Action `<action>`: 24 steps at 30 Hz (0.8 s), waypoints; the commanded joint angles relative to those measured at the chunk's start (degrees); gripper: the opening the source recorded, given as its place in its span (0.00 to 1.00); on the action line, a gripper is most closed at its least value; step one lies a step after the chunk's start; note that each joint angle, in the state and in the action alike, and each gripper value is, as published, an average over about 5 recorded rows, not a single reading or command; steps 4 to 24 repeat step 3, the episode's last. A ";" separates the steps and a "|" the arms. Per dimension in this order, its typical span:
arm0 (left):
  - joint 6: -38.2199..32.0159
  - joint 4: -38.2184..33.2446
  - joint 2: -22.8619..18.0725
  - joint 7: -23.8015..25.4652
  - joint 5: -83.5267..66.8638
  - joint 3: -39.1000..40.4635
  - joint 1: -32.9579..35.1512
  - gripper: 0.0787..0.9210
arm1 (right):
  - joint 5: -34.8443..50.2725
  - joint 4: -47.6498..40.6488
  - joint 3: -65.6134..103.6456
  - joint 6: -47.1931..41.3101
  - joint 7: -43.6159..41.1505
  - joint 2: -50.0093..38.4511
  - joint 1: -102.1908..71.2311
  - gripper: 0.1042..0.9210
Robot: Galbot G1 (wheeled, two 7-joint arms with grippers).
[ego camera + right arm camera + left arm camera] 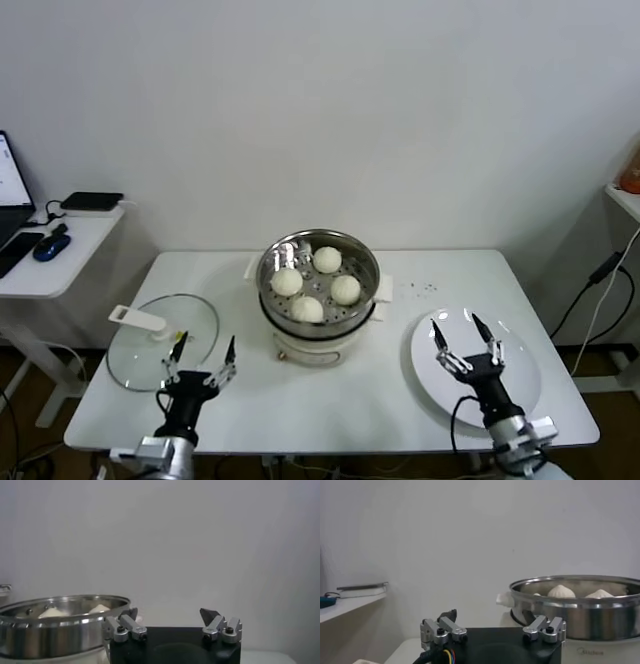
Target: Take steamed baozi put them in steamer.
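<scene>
Several cream-white baozi (317, 284) sit on the perforated tray inside the shiny steel steamer (363, 260) at the table's middle back. My left gripper (202, 350) is open and empty, raised above the table at the front left, near the glass lid. My right gripper (466, 339) is open and empty above the white plate at the front right. In the left wrist view the steamer (580, 611) shows two bun tops (562, 591) past my open gripper (490, 622). In the right wrist view the steamer (60, 625) with buns (50, 612) lies beside my open gripper (170, 617).
A flat glass lid (150, 350) with a white handle lies at the front left. A large white plate (520, 385) lies at the front right with nothing on it. A side desk (55, 250) with a mouse and devices stands to the left.
</scene>
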 commanded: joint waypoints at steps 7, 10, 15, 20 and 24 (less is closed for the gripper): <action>-0.23 -0.15 0.21 0.62 -0.34 -0.52 0.17 0.88 | 0.67 -0.20 2.92 2.09 -2.12 3.36 -5.83 0.88; -0.23 -0.15 0.21 0.62 -0.34 -0.52 0.17 0.88 | 0.67 -0.20 2.92 2.09 -2.12 3.36 -5.83 0.88; -0.23 -0.15 0.21 0.62 -0.34 -0.52 0.17 0.88 | 0.67 -0.20 2.92 2.09 -2.12 3.36 -5.83 0.88; -0.23 -0.15 0.21 0.62 -0.34 -0.52 0.17 0.88 | 0.67 -0.20 2.92 2.09 -2.12 3.36 -5.83 0.88; -0.23 -0.15 0.21 0.62 -0.34 -0.52 0.17 0.88 | 0.67 -0.20 2.92 2.09 -2.12 3.36 -5.83 0.88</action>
